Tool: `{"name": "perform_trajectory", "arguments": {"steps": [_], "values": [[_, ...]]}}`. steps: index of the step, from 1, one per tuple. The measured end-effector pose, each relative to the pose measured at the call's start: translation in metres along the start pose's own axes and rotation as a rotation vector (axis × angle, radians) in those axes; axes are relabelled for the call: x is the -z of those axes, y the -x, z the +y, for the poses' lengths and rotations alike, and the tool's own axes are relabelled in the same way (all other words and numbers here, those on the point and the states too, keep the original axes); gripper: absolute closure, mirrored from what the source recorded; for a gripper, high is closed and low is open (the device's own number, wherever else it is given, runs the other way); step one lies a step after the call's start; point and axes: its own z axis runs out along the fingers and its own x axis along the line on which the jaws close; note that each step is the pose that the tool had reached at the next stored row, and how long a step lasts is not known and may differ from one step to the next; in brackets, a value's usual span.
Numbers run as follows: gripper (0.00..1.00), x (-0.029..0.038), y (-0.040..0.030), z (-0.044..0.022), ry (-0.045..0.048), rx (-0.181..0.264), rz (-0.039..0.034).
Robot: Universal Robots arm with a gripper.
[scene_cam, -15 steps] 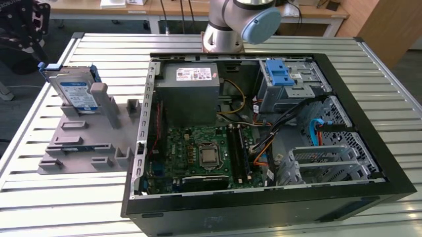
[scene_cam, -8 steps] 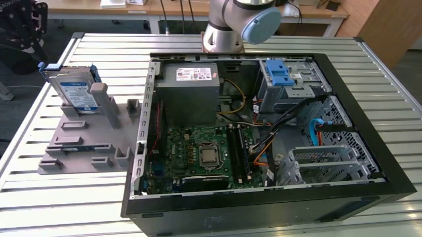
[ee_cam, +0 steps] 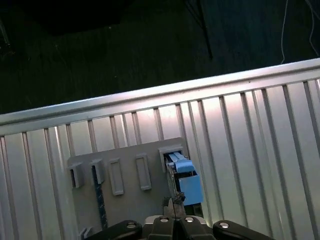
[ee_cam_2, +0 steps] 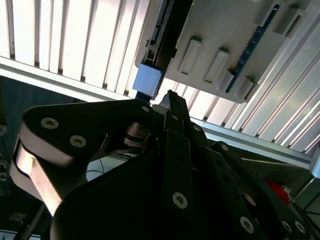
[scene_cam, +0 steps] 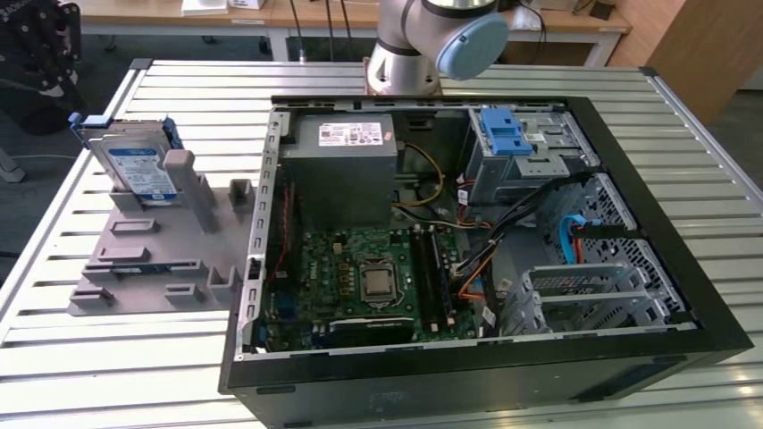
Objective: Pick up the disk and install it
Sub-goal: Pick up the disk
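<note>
Apart from 'ROBOTI' on the gripper at the exterior view's top left, no text, number or sign can be read. The disk (scene_cam: 134, 165), standing in the grey holder (scene_cam: 143, 259) at the exterior view's left, carries a white-and-blue label (scene_cam: 138, 174); its print cannot be made out. The power-supply box (scene_cam: 343, 174) inside the open computer case (scene_cam: 477, 380) bears a white sticker (scene_cam: 353, 134) with dark lines of print, none of them legible. Markings on the motherboard (scene_cam: 346, 286) are too small to tell.

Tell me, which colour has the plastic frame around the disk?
Bright blue; the frame around the disk shows best in the exterior view.
</note>
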Motion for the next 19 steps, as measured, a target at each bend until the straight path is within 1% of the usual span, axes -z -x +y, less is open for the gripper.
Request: {"name": "perform_trajectory", "arguments": {"steps": [3, 8, 10, 12, 14, 19], "values": [[0.89, -0.0001, 0.0, 0.0, -0.0007, 0.049, 0.0017], [0.89, -0.0012, 0.0, -0.0001, -0.0054, 0.126, 0.0036], [0.89, -0.0021, 0.0005, 0.0001, -0.0123, 0.132, 0.0032], [0.89, -0.0029, 0.0008, 0.0003, -0.0135, 0.132, 0.0022], [0.89, -0.0035, 0.0027, 0.0006, -0.0135, 0.132, 0.0019], [0.89, -0.0056, 0.0132, 0.0026, -0.014, 0.132, 0.0017]]}}
